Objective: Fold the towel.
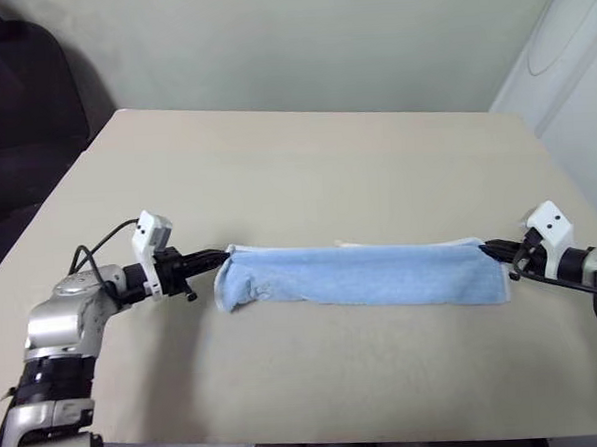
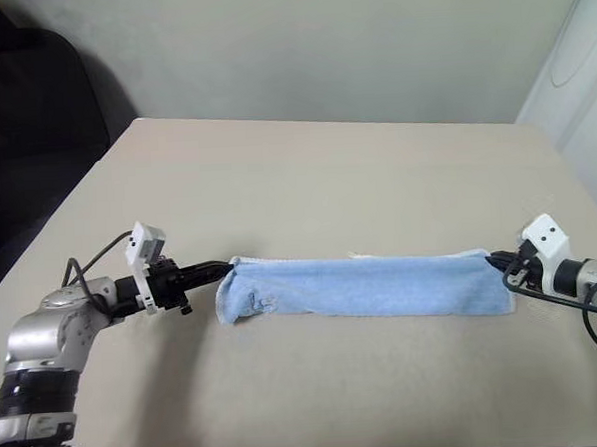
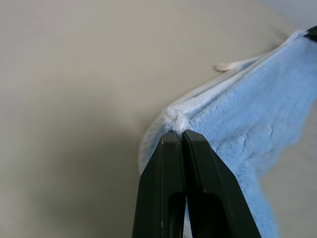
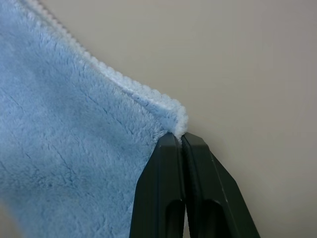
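towel stretched between two clamped grippers

while both arms reach forward over the beige table (image 1: 305,163), the left gripper (image 1: 218,256) points inward toward the right, nearly level, and the right gripper (image 1: 490,247) points inward toward the left, so the two face each other across the tabletop. each has its black fingers pressed together on an upper corner of the light-blue towel (image 1: 361,272). in the left wrist view the fingers (image 3: 171,188) pinch a bunched knot of whitish edging at the corner; in the right wrist view the fingers (image 4: 171,188) close on the stitched corner, with the terry surface spreading away from them.

the towel hangs as a long horizontal band between the grippers, pulled fairly straight along its top edge, over the middle of the table nearer the front edge. its left end droops and curls under in a rounded fold. whether its lower edge rests on the table or hangs just above it is hard to tell.

a small white tag (image 3: 225,66) pokes out from the top edge. the right arm is cut off at the picture's edge just past the wrist, and the far side of the towel is hidden behind the front layer.
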`<state>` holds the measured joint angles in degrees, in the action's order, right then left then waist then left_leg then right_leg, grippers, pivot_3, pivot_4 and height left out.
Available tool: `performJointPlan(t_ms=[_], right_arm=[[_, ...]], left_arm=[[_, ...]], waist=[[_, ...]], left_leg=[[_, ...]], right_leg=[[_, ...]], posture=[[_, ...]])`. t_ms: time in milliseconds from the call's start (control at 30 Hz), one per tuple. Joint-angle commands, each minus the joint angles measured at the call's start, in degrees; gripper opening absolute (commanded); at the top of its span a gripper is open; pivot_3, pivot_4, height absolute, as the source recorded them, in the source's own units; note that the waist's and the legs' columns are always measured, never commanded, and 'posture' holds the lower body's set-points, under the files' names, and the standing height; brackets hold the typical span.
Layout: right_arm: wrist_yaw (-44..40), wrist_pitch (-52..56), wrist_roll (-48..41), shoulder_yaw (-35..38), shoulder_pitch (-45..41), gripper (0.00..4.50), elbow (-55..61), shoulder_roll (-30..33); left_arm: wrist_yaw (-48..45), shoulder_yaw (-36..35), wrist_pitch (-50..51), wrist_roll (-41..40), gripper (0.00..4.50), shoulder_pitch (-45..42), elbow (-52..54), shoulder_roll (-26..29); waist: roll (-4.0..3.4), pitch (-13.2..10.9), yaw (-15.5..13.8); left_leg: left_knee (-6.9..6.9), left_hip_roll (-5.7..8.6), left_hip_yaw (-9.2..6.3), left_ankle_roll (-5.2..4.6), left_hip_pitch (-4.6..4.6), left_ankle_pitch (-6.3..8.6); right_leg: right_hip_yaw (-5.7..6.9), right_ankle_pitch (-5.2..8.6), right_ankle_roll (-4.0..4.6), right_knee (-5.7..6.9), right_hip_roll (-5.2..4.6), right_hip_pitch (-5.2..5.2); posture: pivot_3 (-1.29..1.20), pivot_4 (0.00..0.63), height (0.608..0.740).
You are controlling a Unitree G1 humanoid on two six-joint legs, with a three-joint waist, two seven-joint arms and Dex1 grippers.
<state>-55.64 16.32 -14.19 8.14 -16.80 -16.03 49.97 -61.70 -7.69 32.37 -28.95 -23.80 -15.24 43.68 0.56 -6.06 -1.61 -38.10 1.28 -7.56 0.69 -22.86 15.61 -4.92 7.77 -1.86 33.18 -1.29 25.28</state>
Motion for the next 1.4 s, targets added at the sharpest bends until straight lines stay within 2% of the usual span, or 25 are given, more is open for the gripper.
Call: performJointPlan(t_ms=[33,367,500,800,833,967,1067,1200,1333,1400], right_arm=[[1.1,-2.0,1.6,0.0,-1.4,0.02,-1.8,-0.1],[1.7,-2.4,2.5,-0.7,-2.1,0.02,-3.3,-1.0],[1.8,-2.2,2.5,-0.7,-2.3,1.04,-3.7,-1.2],[2.7,-1.4,1.5,0.7,-2.4,4.24,-3.4,-1.4],[3.4,-1.6,1.4,1.3,-2.5,4.48,-3.3,-1.4],[5.1,3.0,-3.5,7.4,-1.5,4.48,0.1,-1.0],[5.9,11.9,-9.7,13.8,2.4,4.48,7.9,-1.0],[9.8,28.3,-20.8,23.4,9.5,4.48,19.0,-3.4],[15.6,44.6,-32.6,32.7,14.1,4.48,24.5,-7.2],[18.8,50.9,-37.4,36.5,15.8,4.48,25.7,-9.3]], left_arm=[[0.0,0.2,-2.6,2.3,0.0,-2.3,-2.4,0.0],[-1.6,2.1,-4.2,4.7,0.0,-3.3,-4.9,-1.0],[-2.1,2.0,-3.4,4.6,1.09,-3.4,-4.9,-1.3],[0.1,0.7,-4.7,5.8,4.39,-4.7,-8.1,-1.6],[0.7,0.5,-5.2,6.1,4.5,-4.8,-8.4,-1.7],[4.4,-3.4,-6.3,5.2,4.5,-6.5,-10.6,-1.8],[7.8,-7.6,-6.8,3.6,4.5,-7.3,-10.1,-1.7],[5.3,-11.1,-3.4,-1.5,4.5,-3.4,-0.6,-1.3],[2.0,-10.1,-1.7,-4.4,4.5,2.0,9.4,-0.8],[0.5,-8.7,-1.5,-4.9,4.5,3.4,12.8,-0.6]], waist=[[0.01,0.0,0.0],[0.01,0.0,0.0],[0.01,0.0,0.0],[0.01,0.0,0.0],[0.0,0.0,0.0],[-0.01,0.0,-0.1],[0.03,0.0,-0.3],[0.09,0.0,-0.3],[0.18,0.0,-0.3],[0.2,-0.1,-0.3]], left_leg=[[0.0,-0.01,0.0,0.01,0.0,0.0],[0.0,0.0,0.0,0.03,-0.01,-0.04],[0.0,0.0,0.0,0.03,-0.02,-0.03],[0.0,0.0,0.0,0.04,-0.01,-0.04],[0.0,-0.01,0.0,0.04,-0.01,-0.04],[0.01,0.01,0.01,0.02,-0.03,-0.05],[0.02,0.0,0.01,0.05,-0.05,-0.06],[0.01,0.03,0.02,0.1,-0.07,-0.07],[-0.01,0.11,0.08,0.03,0.0,0.04],[-0.04,0.11,0.06,0.64,-0.02,0.4]], right_leg=[[0.01,-0.01,-0.02,0.0,0.0,0.0],[0.03,-0.08,-0.06,-0.04,-0.02,-0.01],[0.03,-0.07,-0.06,-0.04,-0.01,-0.01],[0.03,-0.08,-0.07,-0.04,-0.02,-0.01],[0.03,-0.08,-0.07,-0.04,-0.01,-0.01],[0.03,-0.1,-0.09,-0.06,-0.02,-0.01],[0.07,-0.09,-0.12,-0.08,0.0,-0.02],[0.07,-0.04,-0.17,-0.15,0.04,-0.09],[-0.01,0.16,-0.35,-0.22,0.06,-0.2],[-0.03,0.41,-0.71,-0.2,0.05,-0.16]], posture=[[0.0,0.15,0.74],[0.0,0.15,0.74],[0.0,0.15,0.74],[0.0,0.15,0.74],[0.0,0.15,0.74],[0.0,0.15,0.74],[0.0,0.15,0.74],[0.0,0.15,0.74],[0.0,0.15,0.74],[0.0,0.15,0.74]])
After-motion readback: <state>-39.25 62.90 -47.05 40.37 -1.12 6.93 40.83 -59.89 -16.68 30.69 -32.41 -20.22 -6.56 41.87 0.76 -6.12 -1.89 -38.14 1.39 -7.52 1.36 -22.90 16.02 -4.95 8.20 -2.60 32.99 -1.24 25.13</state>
